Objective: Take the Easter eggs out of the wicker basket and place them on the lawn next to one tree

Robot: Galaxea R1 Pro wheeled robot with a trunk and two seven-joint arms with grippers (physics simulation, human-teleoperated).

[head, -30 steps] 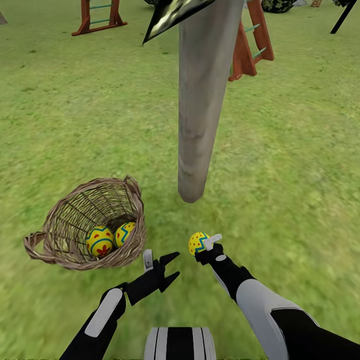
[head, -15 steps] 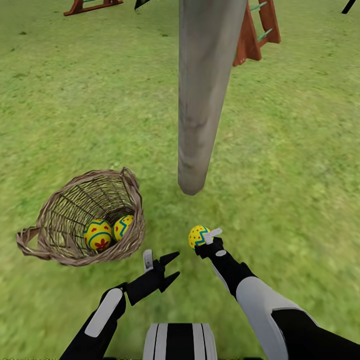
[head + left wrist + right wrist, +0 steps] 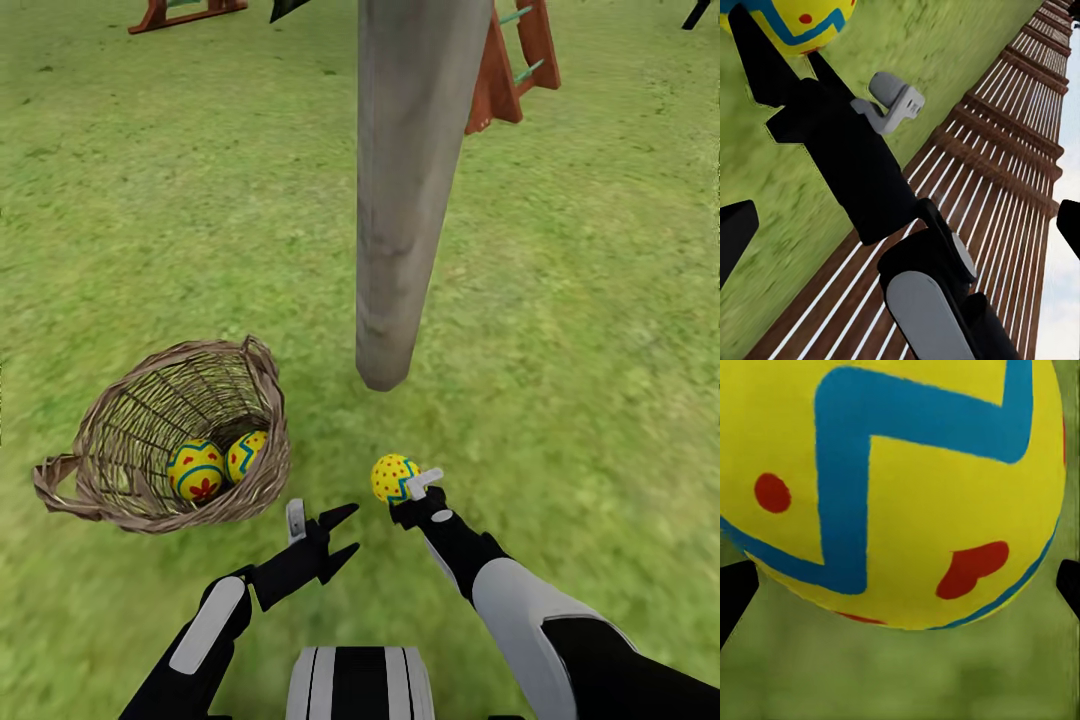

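Near the foot of the pale grey-beige tree trunk (image 3: 400,200), the right gripper (image 3: 408,489) pinches one yellow egg with blue zigzags and red dots (image 3: 393,478) above the green lawn (image 3: 580,330). Left gripper (image 3: 335,535) spread, empty. Two matching eggs (image 3: 196,470) lie in the tan wicker basket (image 3: 110,420) just beside. Shell looks smooth, rounded, likely slippery and light; best gripped across its widest middle.

Black arms with white-grey panels, black pointed left claw (image 3: 342,531), seemingly striped trunk
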